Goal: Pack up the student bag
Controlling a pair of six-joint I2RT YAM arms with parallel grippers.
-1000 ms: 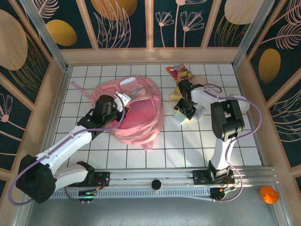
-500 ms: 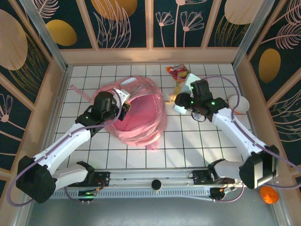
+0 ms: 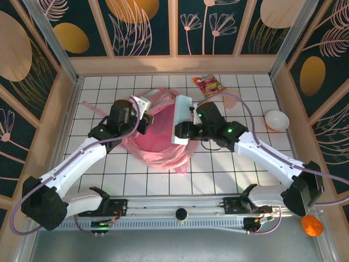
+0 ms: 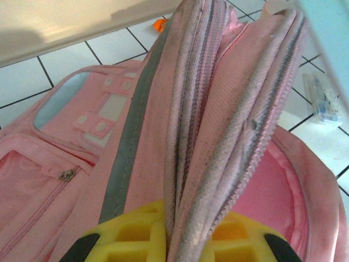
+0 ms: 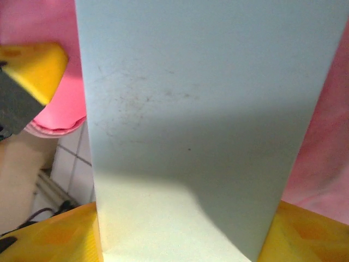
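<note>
Near edge of the table (image 3: 218, 174): both arm bases sit side by side, and both arms reach away toward the middle.
Middle, left: the left gripper (image 3: 143, 113) is pinched tight on the zip edge of the student bag (image 3: 158, 147). Its yellow fingers (image 4: 131, 240) hold the mouth up and open.
Middle, right: the right gripper (image 3: 180, 131) grips a pale flat box (image 3: 181, 109), with its jaws spread across the width.
Far side: a snack packet (image 3: 209, 84) lies on the tiles and a bowl (image 3: 276, 120) sits to the right, both apart from the bag.
What the move turns on: the box hangs at the right rim of the mouth, with its long side running near to far. The opening lies just to its left and below. The right arm carries the box.
Change: half a second ago the box was over the tiles right of the bag; the left grip is unchanged.
</note>
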